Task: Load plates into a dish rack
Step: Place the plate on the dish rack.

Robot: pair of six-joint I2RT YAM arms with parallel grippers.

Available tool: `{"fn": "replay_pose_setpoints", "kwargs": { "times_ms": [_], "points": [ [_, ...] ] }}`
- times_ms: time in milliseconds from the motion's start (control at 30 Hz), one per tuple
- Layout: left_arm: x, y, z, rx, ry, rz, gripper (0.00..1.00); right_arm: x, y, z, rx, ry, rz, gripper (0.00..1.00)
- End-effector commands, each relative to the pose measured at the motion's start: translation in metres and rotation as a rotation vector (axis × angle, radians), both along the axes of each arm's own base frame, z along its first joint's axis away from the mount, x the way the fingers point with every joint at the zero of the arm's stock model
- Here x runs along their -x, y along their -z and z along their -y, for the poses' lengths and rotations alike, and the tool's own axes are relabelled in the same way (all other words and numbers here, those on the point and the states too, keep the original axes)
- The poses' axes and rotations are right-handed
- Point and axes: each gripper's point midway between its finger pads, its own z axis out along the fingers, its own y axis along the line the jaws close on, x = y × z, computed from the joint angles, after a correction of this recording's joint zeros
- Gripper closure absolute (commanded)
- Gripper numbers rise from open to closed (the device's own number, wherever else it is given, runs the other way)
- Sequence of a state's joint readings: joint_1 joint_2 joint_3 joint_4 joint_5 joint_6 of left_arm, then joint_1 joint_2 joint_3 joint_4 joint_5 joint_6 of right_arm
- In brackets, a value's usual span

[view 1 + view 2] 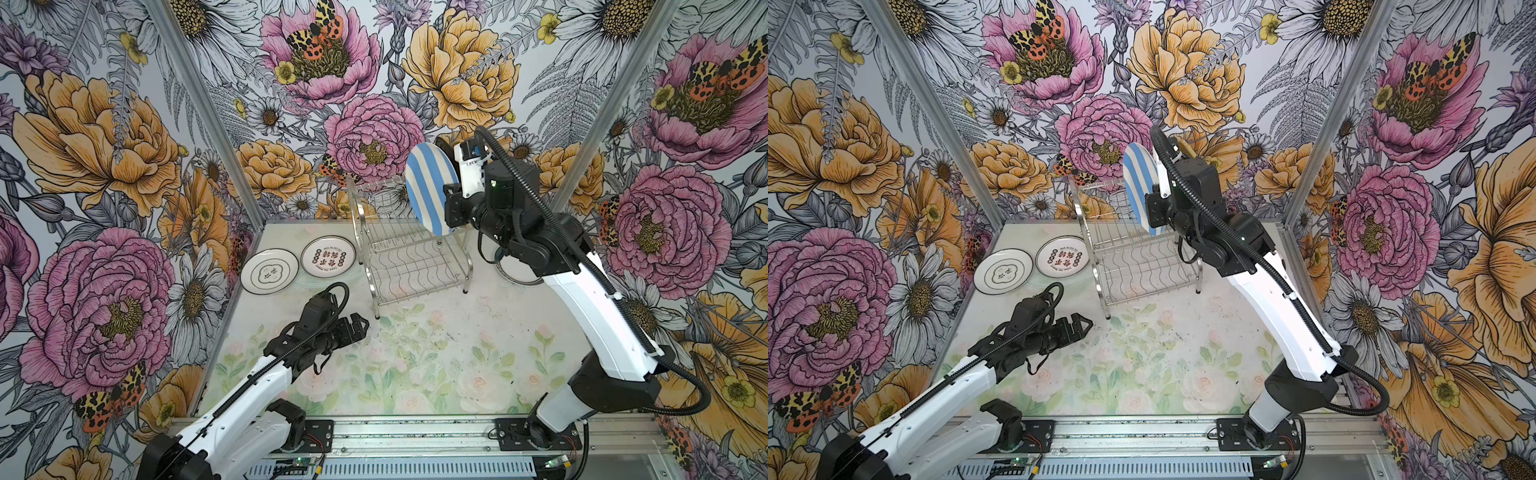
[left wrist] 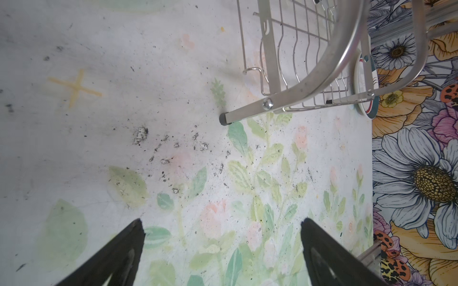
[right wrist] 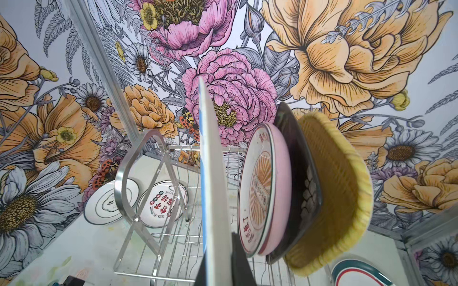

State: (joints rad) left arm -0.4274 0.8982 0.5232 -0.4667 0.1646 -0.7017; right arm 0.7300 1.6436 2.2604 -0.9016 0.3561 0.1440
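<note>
In both top views your right gripper (image 1: 449, 205) holds the striped plate (image 1: 430, 187) on edge over the top tier of the rack (image 1: 399, 257), toward its right end. Two white plates (image 1: 270, 271) lie flat on the table (image 1: 415, 353) left of the rack, and a teal plate (image 1: 515, 277) peeks out from under the right arm. The left gripper (image 1: 355, 326) hovers low near the rack's front foot. From the left wrist, its jaws stand wide apart with nothing between them but bare table. From the right wrist, the jaws are closed on the striped plate's rim, seen edge-on. The sunburst plate (image 3: 257, 190), pink plate (image 3: 281, 188), black plate (image 3: 309, 195) and yellow plate (image 3: 339, 193) already stand in slots just beside it. You cannot tell whether the striped one's far rim touches a wire. Treat it as stiff, glazed and probably slick, with real weight and an edge that chips. A pinch on a thin rim lets it swing, so keep it vertical, lower it slowly, and let go only once a slot bears it. For the flat ones, take hold of the raised rim.
</note>
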Motion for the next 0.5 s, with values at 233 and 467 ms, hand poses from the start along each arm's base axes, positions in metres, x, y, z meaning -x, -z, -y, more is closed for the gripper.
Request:
{"fn": "replay_pose_setpoints", "kwargs": {
  "times_ms": [233,467],
  "points": [
    [0.0,0.0,-0.005,0.011,0.005,0.029,0.01,-0.055,0.002,-0.014,0.1,0.093,0.079,1.0],
    [0.002,0.003,-0.008,0.018,-0.002,0.025,0.01,-0.076,0.025,-0.014,0.13,0.119,0.042,1.0]
  ]
}}
